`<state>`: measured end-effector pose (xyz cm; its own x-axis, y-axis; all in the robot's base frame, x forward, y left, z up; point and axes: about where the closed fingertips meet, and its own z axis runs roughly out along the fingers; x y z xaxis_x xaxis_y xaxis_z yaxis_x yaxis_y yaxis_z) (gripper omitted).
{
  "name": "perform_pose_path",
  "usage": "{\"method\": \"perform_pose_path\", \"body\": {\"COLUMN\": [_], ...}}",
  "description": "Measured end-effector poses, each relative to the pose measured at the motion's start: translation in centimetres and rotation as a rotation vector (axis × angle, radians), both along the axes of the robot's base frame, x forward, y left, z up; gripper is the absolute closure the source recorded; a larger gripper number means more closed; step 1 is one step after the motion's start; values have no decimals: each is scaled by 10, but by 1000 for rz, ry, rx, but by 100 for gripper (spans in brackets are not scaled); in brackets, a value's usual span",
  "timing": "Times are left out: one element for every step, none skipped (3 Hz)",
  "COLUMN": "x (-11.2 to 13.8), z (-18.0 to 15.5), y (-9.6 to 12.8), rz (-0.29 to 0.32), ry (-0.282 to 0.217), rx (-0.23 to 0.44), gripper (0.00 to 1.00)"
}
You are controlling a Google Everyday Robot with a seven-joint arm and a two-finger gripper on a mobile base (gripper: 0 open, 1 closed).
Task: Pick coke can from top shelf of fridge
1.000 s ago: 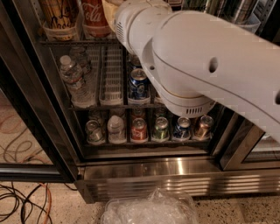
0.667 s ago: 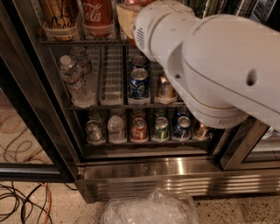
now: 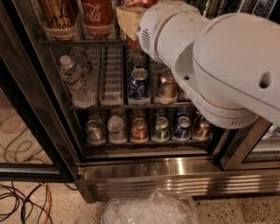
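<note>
The fridge (image 3: 52, 131) stands open before me. On the top shelf (image 3: 78, 42) a red coke can (image 3: 97, 15) stands in a clear lane tray, next to a tan and black can (image 3: 59, 13). A second red can (image 3: 139, 3) stands just to the right and is mostly hidden by my gripper. My gripper (image 3: 130, 22) is at the top shelf, right against that second red can, and my large white arm (image 3: 218, 65) fills the upper right of the view.
The middle rack holds water bottles (image 3: 75, 78), a white slatted lane (image 3: 111, 74), a blue can (image 3: 139, 83) and a copper can (image 3: 166, 83). The bottom rack holds several cans (image 3: 139, 129). Below are the steel louvred base (image 3: 175, 177), a plastic bag (image 3: 148, 210) and floor cables (image 3: 22, 205).
My arm has swung to the right and the gripper is still at the top shelf beside the coke can. The blue and copper cans on the middle rack are uncovered now.
</note>
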<state>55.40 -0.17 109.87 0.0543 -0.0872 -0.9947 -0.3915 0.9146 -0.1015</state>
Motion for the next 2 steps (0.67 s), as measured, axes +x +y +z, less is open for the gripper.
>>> {"method": "perform_pose_path", "body": {"x": [-9, -38], "z": [9, 27], "y": [10, 36], "rz": [24, 96], "ry": [-6, 18], "rx": [2, 53], "gripper": [100, 100]}}
